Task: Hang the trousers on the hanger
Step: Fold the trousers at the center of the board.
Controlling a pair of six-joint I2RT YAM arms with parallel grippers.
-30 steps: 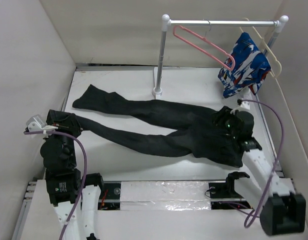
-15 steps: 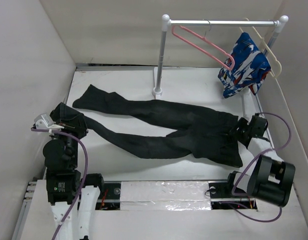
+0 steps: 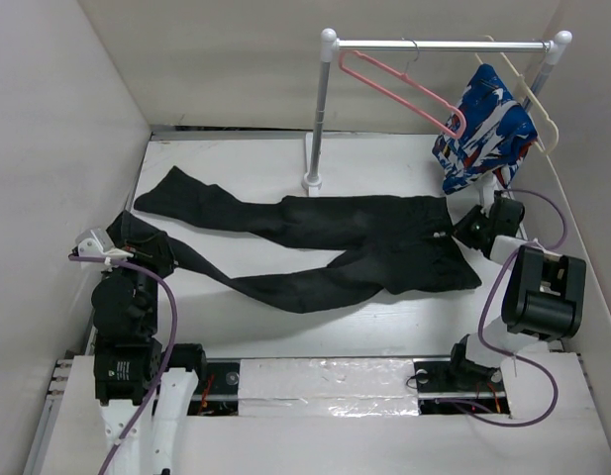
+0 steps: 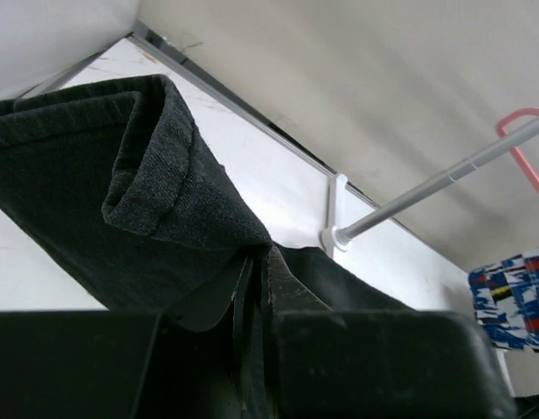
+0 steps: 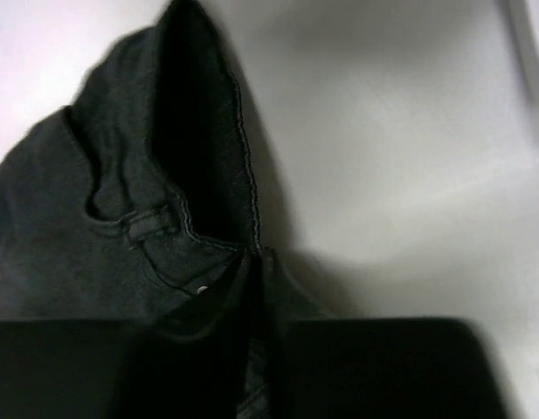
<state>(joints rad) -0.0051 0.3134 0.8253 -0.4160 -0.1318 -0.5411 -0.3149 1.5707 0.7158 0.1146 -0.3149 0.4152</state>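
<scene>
The black trousers [image 3: 345, 237] lie stretched across the table, waist at the right, legs running left. My left gripper [image 3: 137, 240] is shut on the hem of the near leg; the left wrist view shows the hem [image 4: 155, 166] pinched between the jaws. My right gripper [image 3: 467, 230] is shut on the waistband at the right end; the right wrist view shows the waistband [image 5: 164, 209] held in the jaws, with a belt loop to the left of them. The pink hanger [image 3: 404, 89] hangs by its hook on the rail, behind the trousers, apart from both grippers.
A white rail stand [image 3: 320, 109] rises behind the trousers, its bar [image 3: 444, 45] running right. A blue-white-red garment [image 3: 483, 129] hangs on a cream hanger [image 3: 538, 99] at the bar's right end. White walls close in on the left, the back and the right.
My right gripper has come down and shut on the waist, and the waist now lies farther back. My left gripper has shifted a little right with the leg hem.
</scene>
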